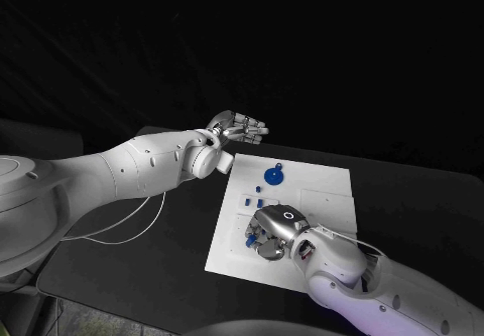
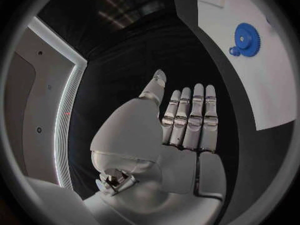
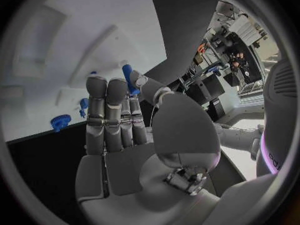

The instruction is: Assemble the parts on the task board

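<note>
The white task board (image 1: 328, 189) lies in the middle of the black table. A blue gear (image 1: 274, 175) sits near its far left part, also seen as the gear (image 2: 248, 39) from the left wrist. Small blue parts (image 1: 246, 201) stand further down the left side. My right hand (image 1: 275, 227) hovers low over the board's near left area and pinches a slim blue part (image 3: 128, 77) between thumb and a finger. My left hand (image 1: 239, 129) floats beyond the board's far left corner, past the table's far edge, fingers (image 2: 190, 117) straight, side by side and holding nothing.
A white cable (image 1: 121, 227) loops across the table under my left arm. The board's right half (image 1: 328, 203) carries raised white panels. Black tabletop (image 1: 424, 203) stretches to the right of the board.
</note>
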Tool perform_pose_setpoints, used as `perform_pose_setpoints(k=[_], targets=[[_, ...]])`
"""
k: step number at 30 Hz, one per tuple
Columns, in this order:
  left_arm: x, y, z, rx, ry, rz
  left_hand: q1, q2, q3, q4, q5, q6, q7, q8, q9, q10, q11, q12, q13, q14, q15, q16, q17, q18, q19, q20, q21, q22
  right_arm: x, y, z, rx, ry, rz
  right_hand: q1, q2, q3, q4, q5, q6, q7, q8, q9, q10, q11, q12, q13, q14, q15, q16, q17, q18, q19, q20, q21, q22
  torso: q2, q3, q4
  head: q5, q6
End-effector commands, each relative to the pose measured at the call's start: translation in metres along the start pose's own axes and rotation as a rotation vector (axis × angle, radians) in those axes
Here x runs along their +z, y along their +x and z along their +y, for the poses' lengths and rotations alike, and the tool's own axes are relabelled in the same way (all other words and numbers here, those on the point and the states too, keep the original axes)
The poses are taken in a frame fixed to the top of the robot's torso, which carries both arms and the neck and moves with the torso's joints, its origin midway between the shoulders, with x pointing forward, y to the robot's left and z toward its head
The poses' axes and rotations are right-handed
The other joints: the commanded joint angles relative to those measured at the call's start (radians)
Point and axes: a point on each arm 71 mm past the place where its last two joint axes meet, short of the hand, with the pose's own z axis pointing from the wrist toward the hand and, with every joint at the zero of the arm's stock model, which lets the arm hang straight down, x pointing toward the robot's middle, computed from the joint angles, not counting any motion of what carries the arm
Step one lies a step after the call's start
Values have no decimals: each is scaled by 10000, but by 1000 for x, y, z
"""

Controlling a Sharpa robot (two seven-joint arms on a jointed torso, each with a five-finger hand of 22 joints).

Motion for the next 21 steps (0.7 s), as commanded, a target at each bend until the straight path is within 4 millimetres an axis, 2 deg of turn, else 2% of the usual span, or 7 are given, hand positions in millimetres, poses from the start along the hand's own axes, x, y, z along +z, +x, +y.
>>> perform_pose_setpoints(k=[1,21], targets=[[0,2,-1,-99,53,141,-7,68,-59,16,-58,-22,35,-7,7,-89,2,21,12,-71,-30,-41,-14,-8,-5,7,16,-15,0,1,0,-322,-52,33,-16,82,21,-40,37,66,-9,63,59,50,-5,29,9,9,-65,-34,10,150,408,-33,-28,8,3,1,2,-15,-1],[0,2,-1,-114,22,191,-18,61,-70,36,-58,-50,36,-9,6,-94,5,22,12,-80,-27,-41,-14,-8,-12,10,13,-16,2,6,1,-756,70,30,-19,77,54,-72,33,69,-11,64,59,52,-4,30,10,7,-65,-33,20,150,409,-34,-18,45,-1,-2,6,19,-37]])
